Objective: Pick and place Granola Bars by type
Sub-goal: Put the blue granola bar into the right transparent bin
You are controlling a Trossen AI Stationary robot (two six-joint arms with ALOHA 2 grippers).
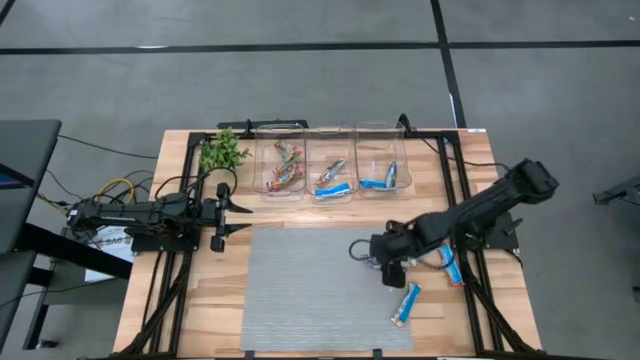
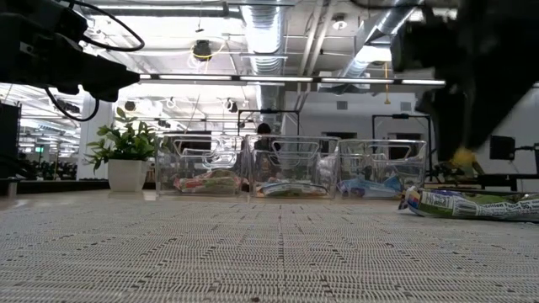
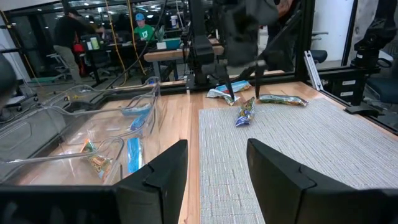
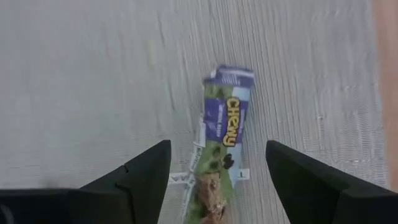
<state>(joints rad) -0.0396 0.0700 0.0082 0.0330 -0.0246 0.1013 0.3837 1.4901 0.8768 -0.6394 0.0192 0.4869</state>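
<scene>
Four wrapped granola bars lie loose on the table's right side. A blue-and-green one (image 1: 405,303) (image 4: 222,143) lies flat on the grey mat. Another (image 1: 452,266) rests on the wood, and a third (image 3: 224,91) lies partly under the right arm. More bars lie in three clear bins (image 1: 330,165) at the far edge. My right gripper (image 1: 392,278) (image 4: 217,144) is open and hovers over the bar on the mat, one finger to each side, touching nothing. My left gripper (image 1: 243,219) (image 3: 217,143) is open and waits at the mat's left edge.
A grey woven mat (image 1: 310,290) covers the table's middle. A small potted green plant (image 1: 222,152) stands left of the bins. Black frame rails (image 1: 170,270) run along both table sides. People show in the room beyond the table.
</scene>
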